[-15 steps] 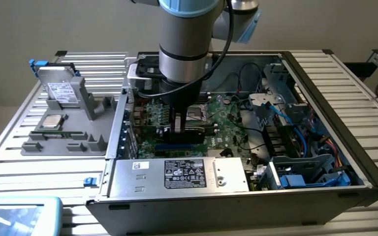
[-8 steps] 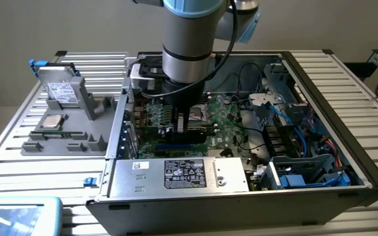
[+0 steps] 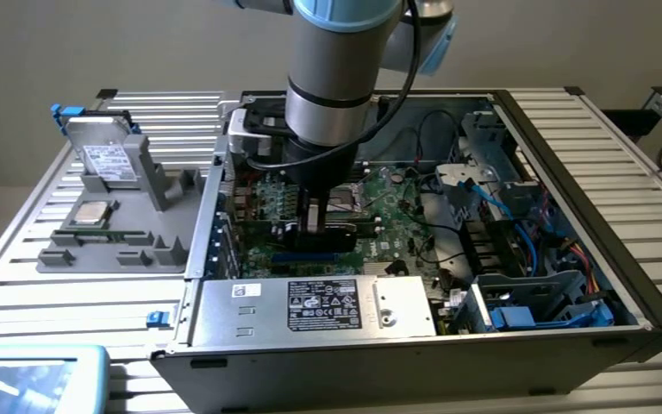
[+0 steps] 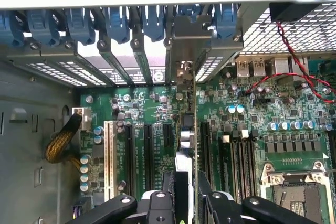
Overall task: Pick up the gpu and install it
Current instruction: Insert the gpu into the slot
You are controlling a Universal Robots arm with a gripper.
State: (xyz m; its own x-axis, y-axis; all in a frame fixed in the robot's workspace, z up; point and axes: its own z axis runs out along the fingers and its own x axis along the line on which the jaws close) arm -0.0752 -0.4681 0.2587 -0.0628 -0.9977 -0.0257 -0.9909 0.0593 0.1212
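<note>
Gpu (image 4: 192, 124) stands on edge above the motherboard (image 4: 252, 124), with its silver bracket (image 4: 191, 38) at the motherboard's rear edge. What has hold of it?
— The gripper (image 4: 187, 186). Its jaws are about half closed and pinch the card by both faces, toward the end away from the bracket.
What worries you?
— Alignment. The card's lower edge is close to a black expansion slot (image 4: 205, 145) on the motherboard, but I can't tell whether it is over the slot or beside it. Pressed down off-line, the contacts would jam on the slot wall.
Anything else?
— The bracket could catch on the slot covers (image 4: 113, 66) along the motherboard's rear edge, and a grip near one end lets the card tilt.
</note>
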